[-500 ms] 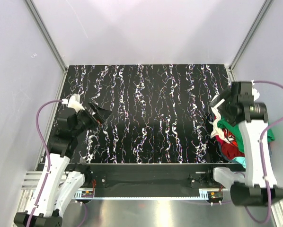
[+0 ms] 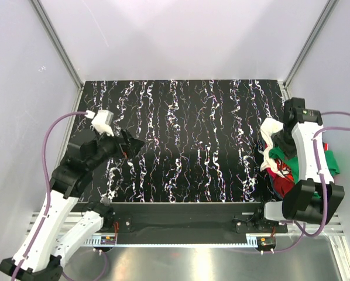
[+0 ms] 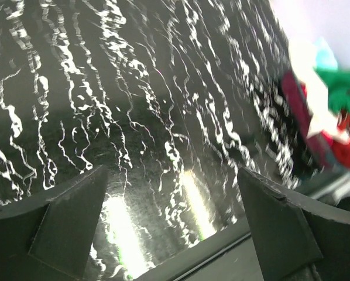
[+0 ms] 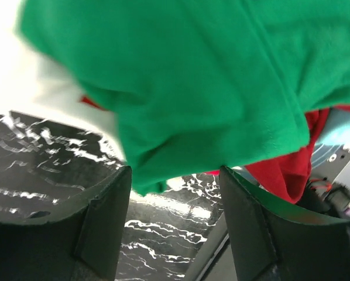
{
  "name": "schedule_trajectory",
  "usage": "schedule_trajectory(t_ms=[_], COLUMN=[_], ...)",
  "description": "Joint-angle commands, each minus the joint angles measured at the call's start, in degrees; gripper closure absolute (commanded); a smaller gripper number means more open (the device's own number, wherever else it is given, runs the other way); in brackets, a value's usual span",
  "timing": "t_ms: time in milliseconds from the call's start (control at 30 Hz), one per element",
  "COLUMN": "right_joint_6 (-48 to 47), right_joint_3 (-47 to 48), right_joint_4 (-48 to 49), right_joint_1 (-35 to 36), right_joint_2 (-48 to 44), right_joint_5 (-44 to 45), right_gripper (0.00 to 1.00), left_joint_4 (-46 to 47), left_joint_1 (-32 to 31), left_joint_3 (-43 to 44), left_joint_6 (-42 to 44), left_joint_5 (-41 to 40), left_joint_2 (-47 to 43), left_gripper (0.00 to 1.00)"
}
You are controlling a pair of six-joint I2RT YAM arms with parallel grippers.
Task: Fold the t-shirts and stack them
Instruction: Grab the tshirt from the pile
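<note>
The t-shirts lie in a crumpled pile at the table's right edge: a white one (image 2: 271, 129), a bright green one (image 2: 278, 156) and a red one (image 2: 284, 175). My right gripper (image 2: 275, 146) reaches down into this pile. In the right wrist view green cloth (image 4: 210, 76) fills the top, with red cloth (image 4: 280, 170) at the right. A fold of the green shirt hangs between the tips of my right gripper (image 4: 174, 175), whose jaws still stand apart. My left gripper (image 2: 133, 143) hovers open and empty over the left of the table. The left wrist view shows the left gripper (image 3: 172, 172) and the pile (image 3: 330, 117) far off.
The black marbled tabletop (image 2: 192, 134) stretches between the two arms. Pale walls with metal corner posts (image 2: 61, 50) close in the back and sides. A black rail (image 2: 181, 211) runs along the near edge of the table.
My right gripper's jaws have narrowed around the green fold and its arm has swung over the pile. The left arm has reached a little further right over the table.
</note>
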Motion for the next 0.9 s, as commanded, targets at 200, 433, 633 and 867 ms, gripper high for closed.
schedule_trajectory(t_ms=[200,433,633,867], right_joint_6=[6.6,4.3,-3.8,-17.2], right_joint_3=[-6.9,0.4,25.7,75.2], right_joint_4=[9.8,7.6,2.7,-2.0], right_joint_1=[-2.6,-5.0,-5.0,-2.7], right_joint_2=[-1.4,2.7,5.0,17.2], right_joint_5=[2.3,8.7,17.3,16.2], right_gripper=[0.46,1.0,1.0,1.0], left_joint_4=[-2.3,-2.5,-2.3,-1.6], left_joint_1=[-6.8,-7.2,-7.1,-7.1], left_joint_3=[3.6,4.6,6.0,7.9], left_joint_6=[11.9,12.0,11.9,11.8], left_joint_5=[-2.2,-2.4,-3.3,-4.4], left_joint_2=[3.1,4.3,5.1,6.7], left_gripper=[0.01,0.01,0.01,0.01])
